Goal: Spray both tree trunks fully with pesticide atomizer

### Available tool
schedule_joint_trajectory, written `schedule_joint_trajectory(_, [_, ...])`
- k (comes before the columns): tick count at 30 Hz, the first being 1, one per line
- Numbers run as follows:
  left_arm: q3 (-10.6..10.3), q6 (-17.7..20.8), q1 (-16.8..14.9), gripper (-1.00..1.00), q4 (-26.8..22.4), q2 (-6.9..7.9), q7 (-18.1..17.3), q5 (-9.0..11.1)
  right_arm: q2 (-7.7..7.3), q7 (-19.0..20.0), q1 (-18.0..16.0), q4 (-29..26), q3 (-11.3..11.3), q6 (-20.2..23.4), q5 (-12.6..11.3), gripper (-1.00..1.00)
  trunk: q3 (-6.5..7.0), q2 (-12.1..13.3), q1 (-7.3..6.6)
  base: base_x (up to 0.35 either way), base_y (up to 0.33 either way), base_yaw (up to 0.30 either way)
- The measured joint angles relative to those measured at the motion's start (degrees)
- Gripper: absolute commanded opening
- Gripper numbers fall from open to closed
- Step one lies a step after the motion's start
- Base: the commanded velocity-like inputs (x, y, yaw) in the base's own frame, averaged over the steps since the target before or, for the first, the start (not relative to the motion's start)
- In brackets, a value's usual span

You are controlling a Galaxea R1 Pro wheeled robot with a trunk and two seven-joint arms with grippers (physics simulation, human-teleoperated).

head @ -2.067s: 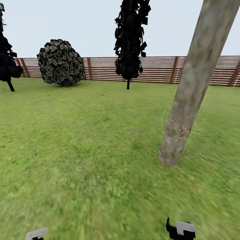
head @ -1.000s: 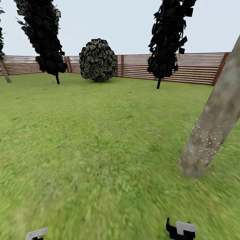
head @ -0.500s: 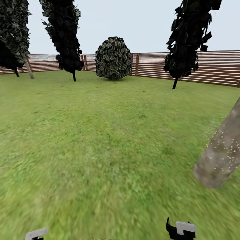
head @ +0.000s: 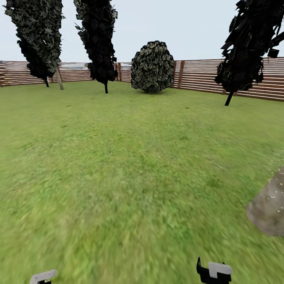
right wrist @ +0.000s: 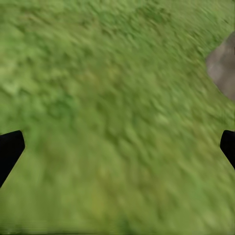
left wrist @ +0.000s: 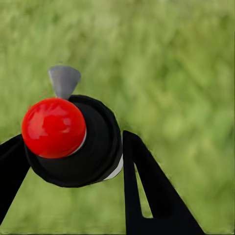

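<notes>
Your left end effector [left wrist: 73, 161] grips one atomizer [left wrist: 73, 142]; your right end effector [right wrist: 117, 147] gapes wide. One speckled trunk [head: 270, 207] lower right; three dark trees [head: 98, 39] behind.

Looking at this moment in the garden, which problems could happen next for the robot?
1. The thick grey-brown trunk with white specks sits at the right edge of the head view; its specks show low down, so coverage may be incomplete.
2. The left gripper holds the black atomizer with a red round cap between its black fingers; a jolt could loosen it.
</notes>
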Motion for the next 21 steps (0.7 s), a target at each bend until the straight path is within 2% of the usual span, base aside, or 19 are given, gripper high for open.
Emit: schedule_joint_trajectory(21, [-0.01, 0.00, -0.01, -1.00, 0.00, -0.01, 0.00, -0.02, 0.00, 0.05, 0.00, 0.00, 0.00, 0.00, 0.00, 1.00, -1.01, 0.00, 0.00, -0.156, -0.234, 0.272])
